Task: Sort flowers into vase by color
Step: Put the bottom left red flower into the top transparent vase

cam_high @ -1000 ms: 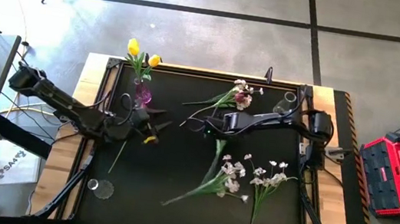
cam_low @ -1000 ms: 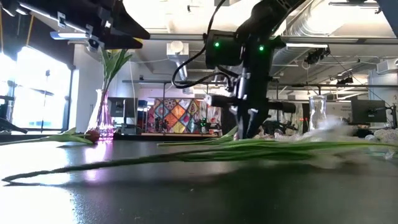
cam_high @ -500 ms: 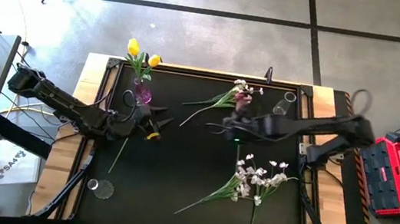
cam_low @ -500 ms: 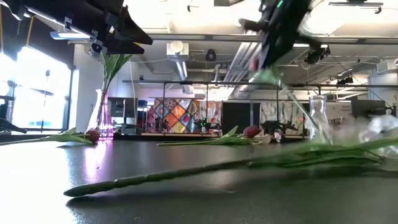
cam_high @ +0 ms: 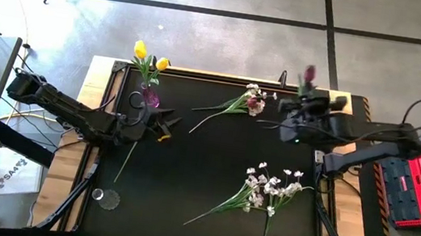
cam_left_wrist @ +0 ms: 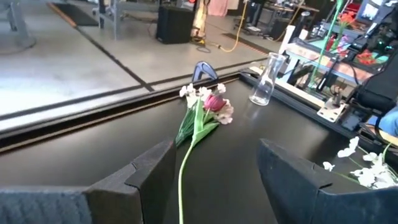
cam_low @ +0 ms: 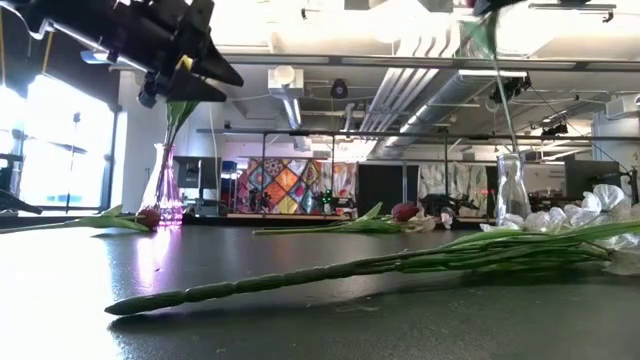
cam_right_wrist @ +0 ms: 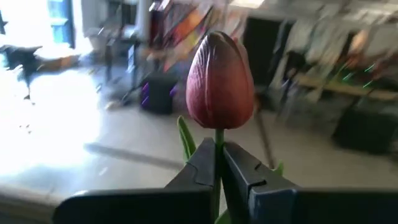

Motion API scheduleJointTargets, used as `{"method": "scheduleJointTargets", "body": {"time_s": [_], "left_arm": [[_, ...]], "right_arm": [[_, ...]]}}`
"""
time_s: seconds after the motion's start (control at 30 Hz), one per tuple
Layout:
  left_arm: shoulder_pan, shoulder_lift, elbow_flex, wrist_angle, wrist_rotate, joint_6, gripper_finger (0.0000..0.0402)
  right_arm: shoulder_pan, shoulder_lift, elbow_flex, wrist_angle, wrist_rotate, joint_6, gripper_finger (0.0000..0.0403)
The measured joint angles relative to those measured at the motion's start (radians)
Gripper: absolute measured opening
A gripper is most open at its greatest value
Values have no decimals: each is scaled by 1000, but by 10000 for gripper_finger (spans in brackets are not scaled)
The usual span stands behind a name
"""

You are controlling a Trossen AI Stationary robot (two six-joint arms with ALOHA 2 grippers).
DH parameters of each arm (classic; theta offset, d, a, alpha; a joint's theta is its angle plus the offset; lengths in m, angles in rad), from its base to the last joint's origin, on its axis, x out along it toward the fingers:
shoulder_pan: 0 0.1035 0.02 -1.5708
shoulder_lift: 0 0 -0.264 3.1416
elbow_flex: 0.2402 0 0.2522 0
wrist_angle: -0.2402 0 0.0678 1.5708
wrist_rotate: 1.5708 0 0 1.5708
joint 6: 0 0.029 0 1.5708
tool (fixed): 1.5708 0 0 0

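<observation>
The right claw (cam_right_wrist: 219,163) is pinching shut on a red tulip (cam_right_wrist: 220,82) just under the bloom, holding it upright, stem hanging toward the clear vase (cam_low: 511,188) at the table's (cam_high: 187,172) far right. The left claw (cam_left_wrist: 214,171) is waiting open near the purple vase (cam_high: 149,97).

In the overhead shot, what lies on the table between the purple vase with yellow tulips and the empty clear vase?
A mixed bunch lies between the purple vase and the clear vase: one dark red tulip with white blossoms, seen in the high view.
</observation>
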Motion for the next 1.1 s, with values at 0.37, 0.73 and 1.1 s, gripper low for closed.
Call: {"method": "scheduleJointTargets", "body": {"time_s": [0.37, 0.73, 1.1], "left_arm": [[0, 40, 0, -36, 45, -155, 211], [-2, 155, 0, -19, 135, -327, 211], [-1, 210, 0, 99, 144, -271, 211]], "right_arm": [[-152, -127, 0, 3, 41, -35, 0], [-352, -185, 0, 152, 41, -45, 0], [-560, -178, 0, 238, 41, -87, 0]]}}
